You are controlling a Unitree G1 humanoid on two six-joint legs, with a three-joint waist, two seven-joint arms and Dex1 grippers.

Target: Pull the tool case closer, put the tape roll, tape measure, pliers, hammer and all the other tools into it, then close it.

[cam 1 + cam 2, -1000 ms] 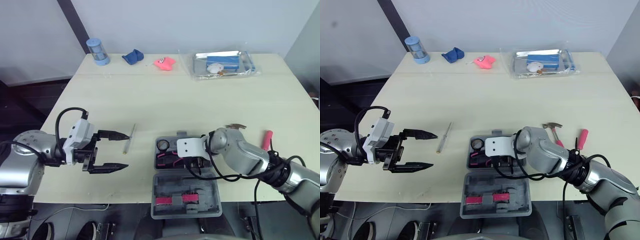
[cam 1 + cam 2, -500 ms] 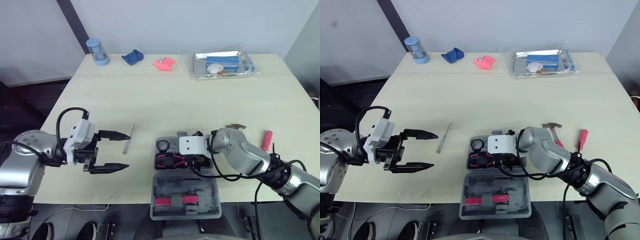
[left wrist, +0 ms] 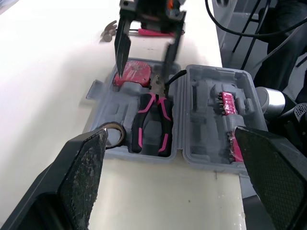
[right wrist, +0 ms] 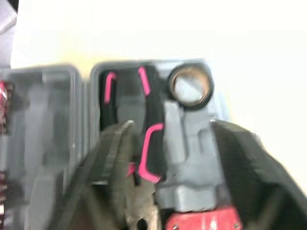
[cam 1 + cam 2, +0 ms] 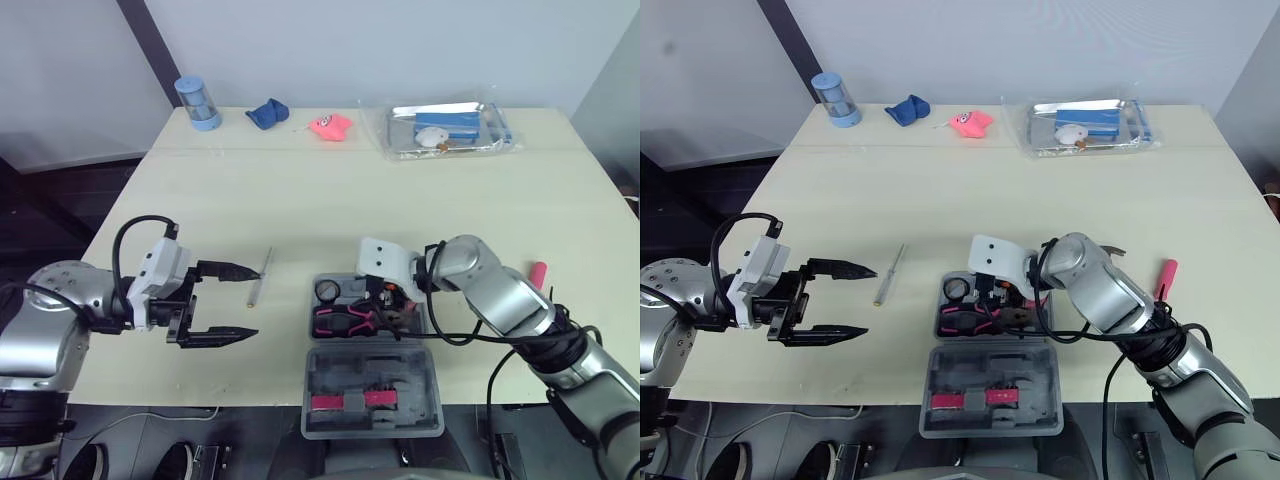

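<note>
— Where is the tool case (image 5: 1040, 372)?
— It lies open at the near edge of the table (image 5: 940, 190), with the lid half toward the robot. The tape roll (image 5: 956, 290) and the pink-handled pliers (image 5: 965, 321) lie in the far half, and the right gripper (image 5: 1006, 302) hangs over them.
— And outside the case?
— A screwdriver (image 5: 888, 274) lies between the case and the left gripper (image 5: 858, 298), whose fingers are spread wide with nothing between them. A hammer (image 5: 1106, 252) head and a pink-handled tool (image 5: 1162, 276) lie beyond the right arm.
</note>
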